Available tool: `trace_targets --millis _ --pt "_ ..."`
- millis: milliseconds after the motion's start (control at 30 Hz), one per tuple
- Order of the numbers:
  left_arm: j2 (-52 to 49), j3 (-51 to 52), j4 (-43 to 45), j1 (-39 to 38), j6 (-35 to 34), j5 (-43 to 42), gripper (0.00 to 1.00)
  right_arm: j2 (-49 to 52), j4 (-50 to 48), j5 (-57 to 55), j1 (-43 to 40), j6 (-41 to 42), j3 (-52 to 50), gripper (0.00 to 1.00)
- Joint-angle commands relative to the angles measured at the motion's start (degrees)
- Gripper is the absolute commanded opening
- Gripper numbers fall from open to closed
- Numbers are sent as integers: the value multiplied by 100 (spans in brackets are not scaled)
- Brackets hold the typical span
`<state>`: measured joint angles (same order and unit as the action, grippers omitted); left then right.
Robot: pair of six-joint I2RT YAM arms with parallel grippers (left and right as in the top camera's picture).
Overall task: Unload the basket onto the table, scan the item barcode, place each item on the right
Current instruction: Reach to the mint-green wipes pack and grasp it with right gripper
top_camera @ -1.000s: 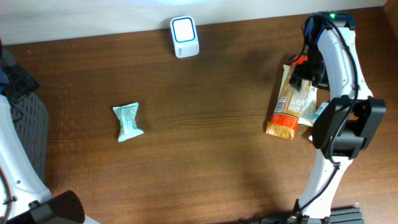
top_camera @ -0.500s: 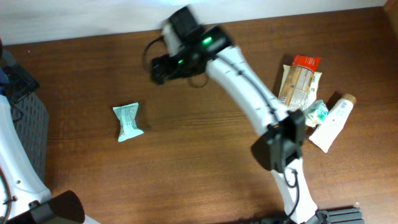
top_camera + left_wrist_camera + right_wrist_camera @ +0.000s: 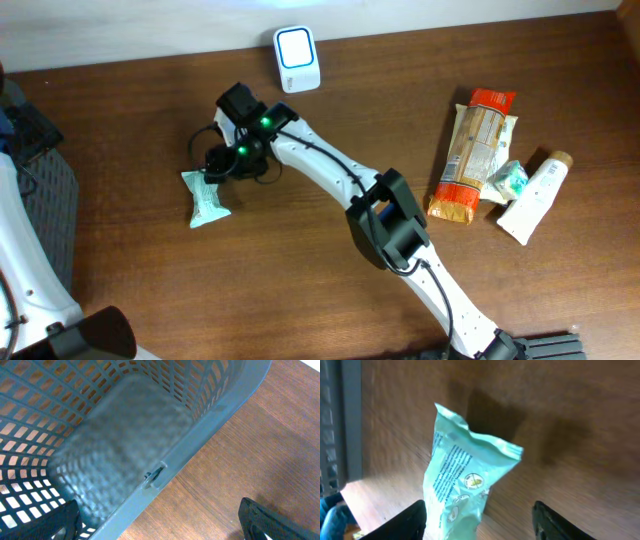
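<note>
Right gripper (image 3: 214, 163) spread, fingers straddling mint packet (image 3: 465, 485), contact unclear. Packet lies flat left of desk (image 3: 300, 290) centre, open wood all round it. Back edge: white scanner (image 3: 296, 58). Left gripper (image 3: 160, 522) spread wide over grey basket (image 3: 210, 420) at left edge; only mesh floor shows inside. Snack packs (image 3: 472, 155) and tube (image 3: 530, 198) cluster near right edge.
</note>
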<state>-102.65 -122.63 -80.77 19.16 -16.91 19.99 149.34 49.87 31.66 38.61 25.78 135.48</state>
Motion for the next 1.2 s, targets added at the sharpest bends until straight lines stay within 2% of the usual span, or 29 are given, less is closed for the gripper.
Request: trace_targets --millis 0,33,100,133,300,333,367,567,667,800,833,867,900,933,967,1000,1167 --pt "24 -46 9 13 -17 39 99 24 -70 83 205 50 70 54" --pt "24 -46 9 13 -15 39 99 24 -68 4 247 48 70 51" --pt "24 -46 9 13 -17 39 99 31 -63 -153 313 50 70 31" --pt "24 -46 9 13 -15 39 99 31 -63 -153 310 50 70 28" --pt "24 -46 9 13 -15 39 99 31 -63 -146 317 68 -22 27" --pt "24 -46 9 13 -15 39 99 31 -59 -146 317 66 -22 13" --pt "24 -46 9 13 -15 39 99 31 -11 -146 317 66 -22 4" --pt "24 -46 9 13 -17 39 99 -254 573 -136 153 -236 52 4" --pt "24 -46 11 15 -15 39 99 -734 1233 -817 -79 -256 326 4" --pt "24 -46 9 13 -15 39 99 -946 1587 -901 -339 -341 350 4" --pt "24 -46 9 13 -17 39 99 -933 1456 -876 -337 -542 348 13" --pt "24 -46 9 13 -17 39 99 -933 1193 -846 -315 -669 348 49" --pt "24 -46 9 13 -17 39 99 -931 938 -831 -302 -686 348 71" --pt "24 -46 11 13 -17 39 99 -931 678 -828 -299 -619 348 88" --pt "24 -46 11 13 -17 39 99 -905 485 -798 -299 -525 348 97" --pt "24 -46 9 13 -17 39 99 -872 317 -769 -299 -400 348 99" --pt "24 -46 11 13 -15 39 99 -306 -341 184 -295 332 348 99"
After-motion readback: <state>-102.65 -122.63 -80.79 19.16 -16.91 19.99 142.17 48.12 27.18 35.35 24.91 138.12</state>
